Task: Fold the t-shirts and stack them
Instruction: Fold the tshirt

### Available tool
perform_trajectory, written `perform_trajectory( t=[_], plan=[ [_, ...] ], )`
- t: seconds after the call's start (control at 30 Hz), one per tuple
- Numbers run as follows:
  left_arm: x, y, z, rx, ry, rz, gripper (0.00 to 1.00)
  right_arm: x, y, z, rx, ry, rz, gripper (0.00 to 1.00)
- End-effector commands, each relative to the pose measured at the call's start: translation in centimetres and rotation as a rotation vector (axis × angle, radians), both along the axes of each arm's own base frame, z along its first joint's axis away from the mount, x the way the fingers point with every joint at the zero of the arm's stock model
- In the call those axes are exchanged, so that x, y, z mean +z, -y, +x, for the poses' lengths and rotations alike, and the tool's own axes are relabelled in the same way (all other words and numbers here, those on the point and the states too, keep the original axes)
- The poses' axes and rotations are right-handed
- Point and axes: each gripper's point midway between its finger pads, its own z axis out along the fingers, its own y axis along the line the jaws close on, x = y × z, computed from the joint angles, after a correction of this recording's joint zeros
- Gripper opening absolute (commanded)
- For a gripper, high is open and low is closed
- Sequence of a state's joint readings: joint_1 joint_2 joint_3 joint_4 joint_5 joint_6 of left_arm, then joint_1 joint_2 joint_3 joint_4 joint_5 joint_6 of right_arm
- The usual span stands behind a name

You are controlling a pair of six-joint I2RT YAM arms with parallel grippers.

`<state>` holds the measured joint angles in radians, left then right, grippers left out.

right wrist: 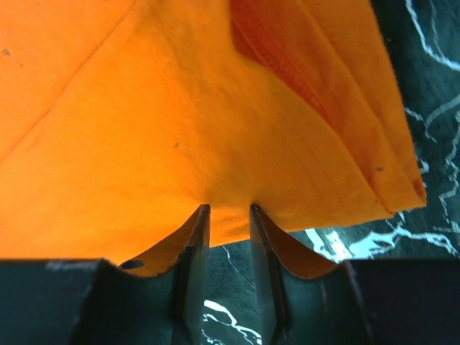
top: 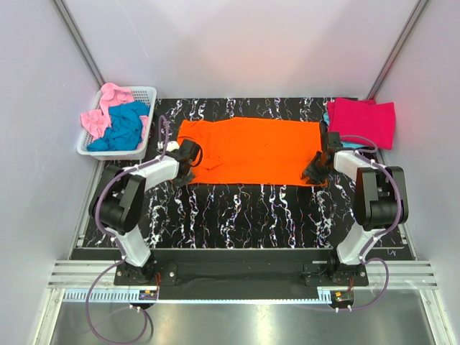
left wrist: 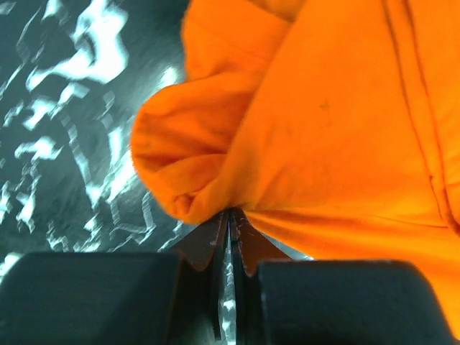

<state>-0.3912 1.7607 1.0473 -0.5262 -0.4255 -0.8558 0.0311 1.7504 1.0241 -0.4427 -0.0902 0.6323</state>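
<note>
L claw [left wrist: 230, 223] pinching orange t-shirt [top: 248, 151], cloth bunched, creased.

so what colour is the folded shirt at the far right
Crimson-pink folded shirt; clearest in the top external view.

Left arm [top: 133, 205]: black joint housings, white link shells, lower left of the top view.
Right arm [top: 374, 201]: same black-and-white build, lower right.
Cables: thin purple leads looping from each base and along the links.
Bases: black plates bolted on a dark rail.
Fingers [right wrist: 192, 262]: thin dark blades on black blocks.
</note>
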Motion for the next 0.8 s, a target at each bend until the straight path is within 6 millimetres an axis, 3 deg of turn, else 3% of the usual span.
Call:
perform_trajectory(
  t=[0.0,0.07,0.1,0.4,0.5,0.6,0.77],
  plan=[
    [-1.1,-2.2,-6.0,0.050,-0.145,0.036,0.04,-2.2,1.5,-5.4,-0.042,-0.179,-0.080,0.36],
    [-1.4,-2.1,-8.3,0.060,-0.172,0.003,0.03,-1.7,1.2,-6.1,-0.042,-0.179,-0.059,0.34],
    [-0.4,-1.8,-8.7,0.053,-0.136,-0.017,0.03,-2.0,1.1,-6.9,-0.052,-0.195,-0.053,0.34],
    [0.2,-1.8,-16.0,0.050,-0.124,-0.072,0.00,-1.2,0.0,-11.2,-0.077,-0.197,0.020,0.26],
    [1.2,-1.8,-17.1,0.047,-0.080,-0.095,0.00,-0.5,-0.1,-12.6,-0.080,-0.168,0.019,0.25],
    [2.9,-1.3,-16.9,0.021,-0.002,-0.138,0.00,1.2,0.2,-12.4,-0.071,-0.095,-0.006,0.22],
    [7.2,-0.3,-14.7,-0.022,0.141,-0.185,0.04,5.6,1.1,-10.9,-0.030,0.014,-0.067,0.23]
  ],
)
